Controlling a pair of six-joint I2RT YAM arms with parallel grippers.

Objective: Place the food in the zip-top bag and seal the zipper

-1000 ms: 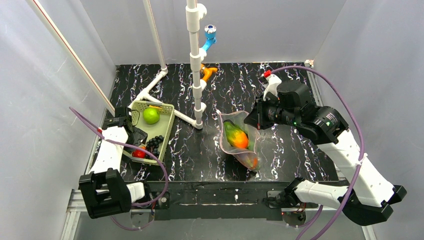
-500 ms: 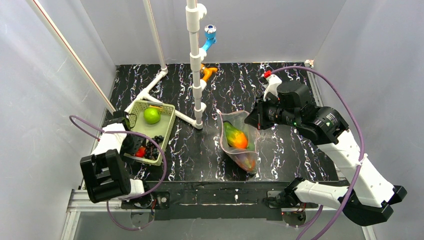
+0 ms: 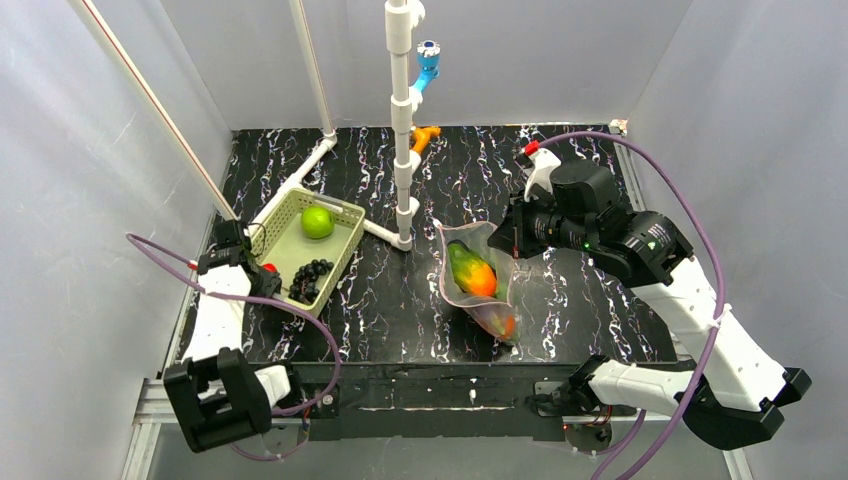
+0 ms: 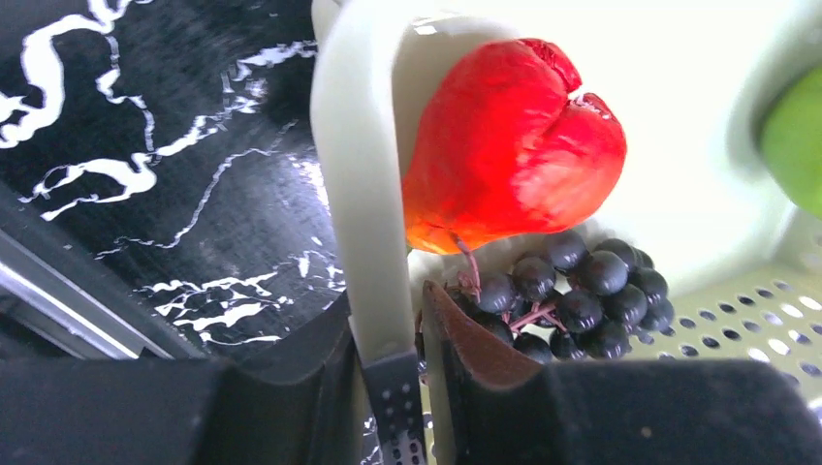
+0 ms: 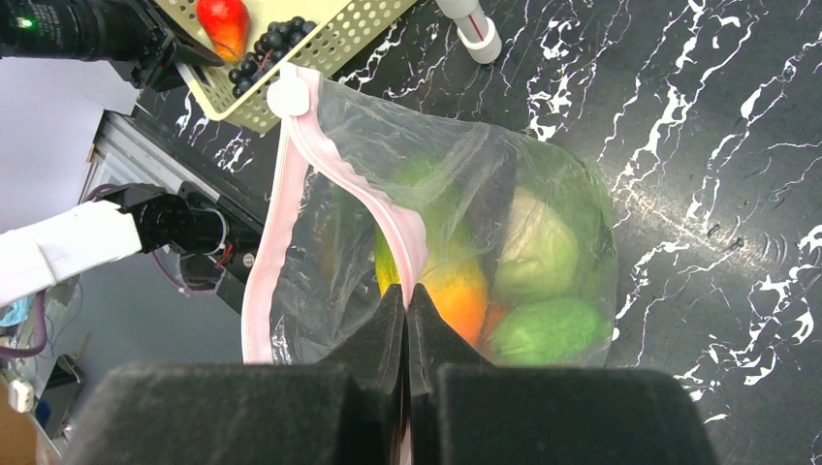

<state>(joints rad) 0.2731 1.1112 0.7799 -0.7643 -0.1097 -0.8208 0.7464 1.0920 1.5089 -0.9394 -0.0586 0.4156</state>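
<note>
**R pincer pinching zipper lip; L pincer clamped on basket wall**

R gripper (image 5: 407, 298): fingers pressed together, nipping one lip of the zipper (image 5: 361, 192), i.e. the pink strip. The other lip curves away to the L of the tips in the wrist view. The mouth of the zip-top bag (image 5: 334, 252) therefore gapes open, unsealed. White slider tab (image 5: 288, 97) sits at the strip's far end, beyond the tips and to their L.

Inside the bag, directly beyond the tips: mango (image 5: 458, 291), orange end showing. To the R of the tips, also bagged: green round fruits (image 5: 545, 331), two seen, lying against each other. Bag rests on the black marbled table (image 3: 590, 300).

L gripper (image 4: 393, 325): fingers closed on the wall of the basket (image 4: 361, 165), one finger outside and one inside.

- Dark grapes (image 4: 572, 295): just beside the inner finger, on the basket floor.
- Red fruit (image 4: 514, 145): beyond the grapes, touching them and lying against the same wall.
- Lone green fruit (image 3: 317, 222): further from the tips, at the basket's far end, apart from the grapes.

These three items are not in the bag.

Top view: basket is well apart from the bag. The foot of the white pipe stand (image 3: 405, 150) is between them.
</note>
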